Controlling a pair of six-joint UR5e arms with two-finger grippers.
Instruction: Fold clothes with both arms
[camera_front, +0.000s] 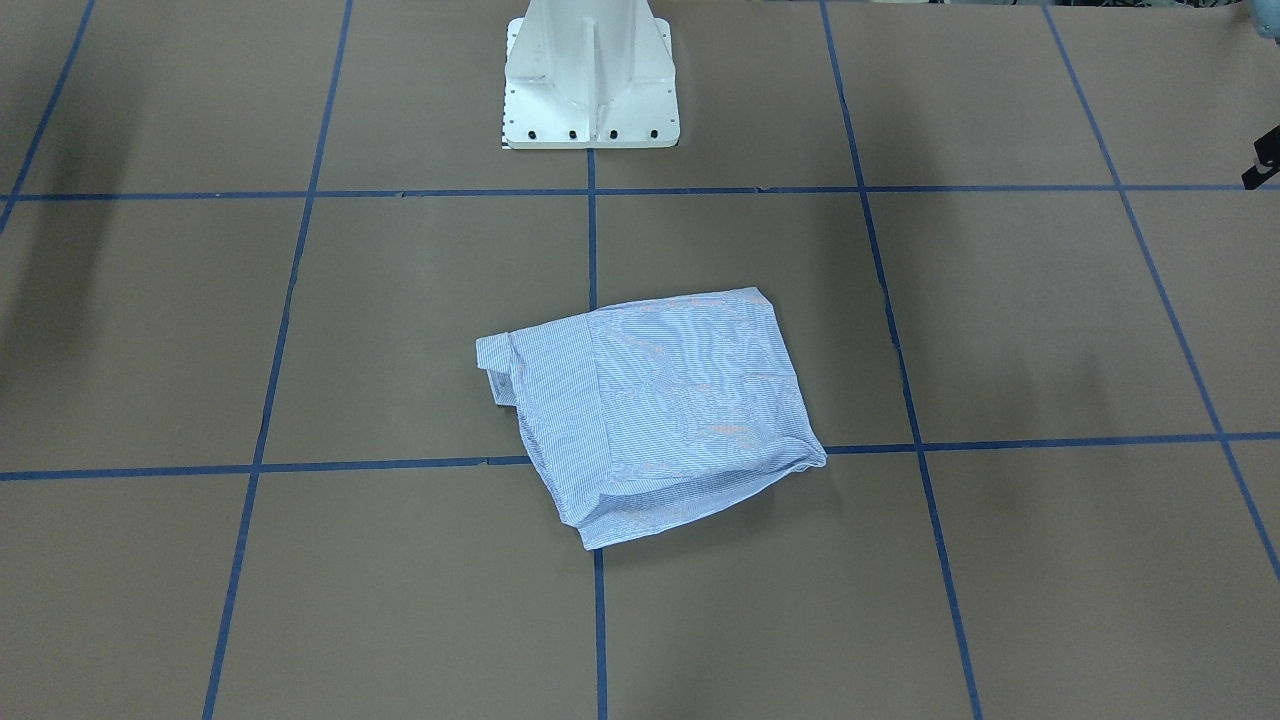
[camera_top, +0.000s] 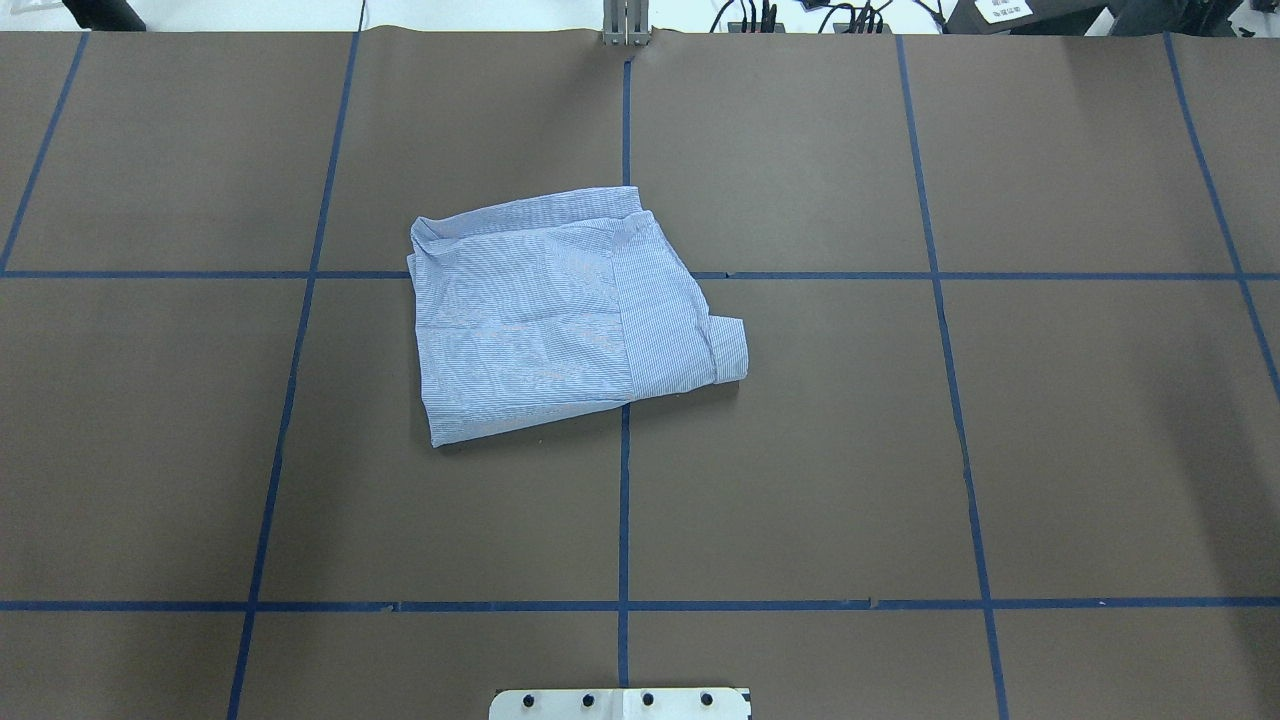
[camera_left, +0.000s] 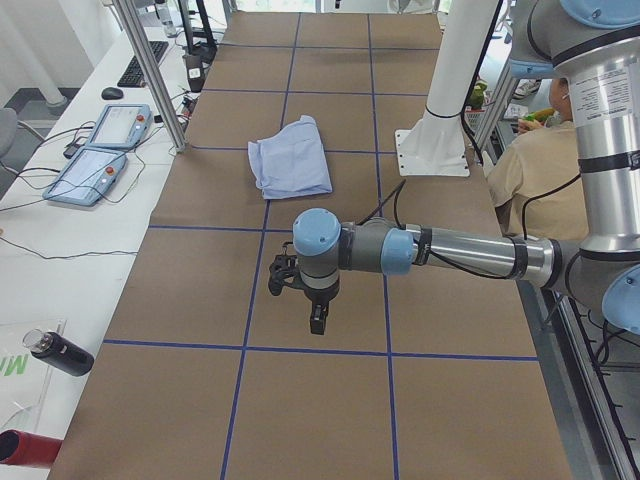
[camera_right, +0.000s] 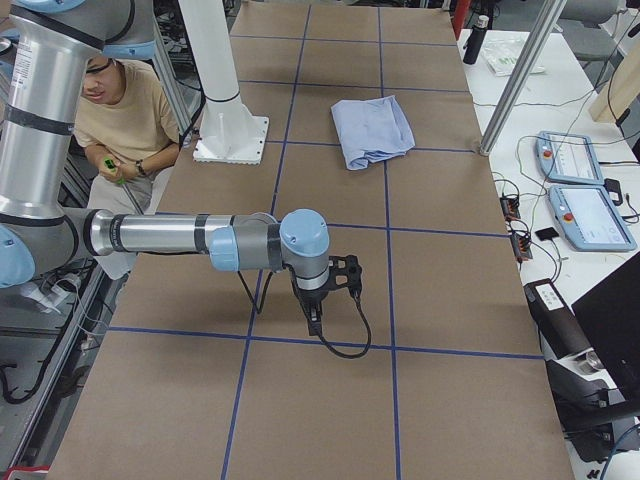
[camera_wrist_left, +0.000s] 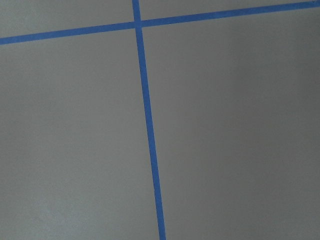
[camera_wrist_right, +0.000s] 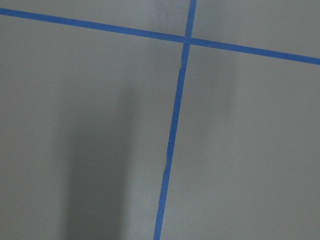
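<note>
Near the middle of the tabletop (camera_top: 900, 450), slightly toward 10 o'clock from its centre in the overhead view, the shirt (camera_top: 560, 310) lies folded into a rough rectangle. It rests flat on the brown surface and covers one crossing of the blue tape (camera_top: 624, 500). A narrow folded end juts out at the shirt's 4 o'clock corner, and its 12 o'clock edge is slightly rumpled. The white pedestal (camera_top: 620, 703) stands at the tabletop's 6 o'clock edge, well apart from the shirt. Neither arm touches the cloth. In the left side view the left arm (camera_left: 450, 250) reaches level over the tabletop, and the left end effector (camera_left: 316, 322) points down above bare surface, with the shirt far off at its 12 o'clock. In the right side view the right arm (camera_right: 170, 232) is posed likewise, and the right end effector (camera_right: 313, 320) hangs over a tape line, the shirt again far off near 12 o'clock. I cannot tell whether either end effector is spread or pressed together. Both wrist views show only brown surface and crossing tape. A person (camera_right: 120, 110) sits beside the pedestal.
</note>
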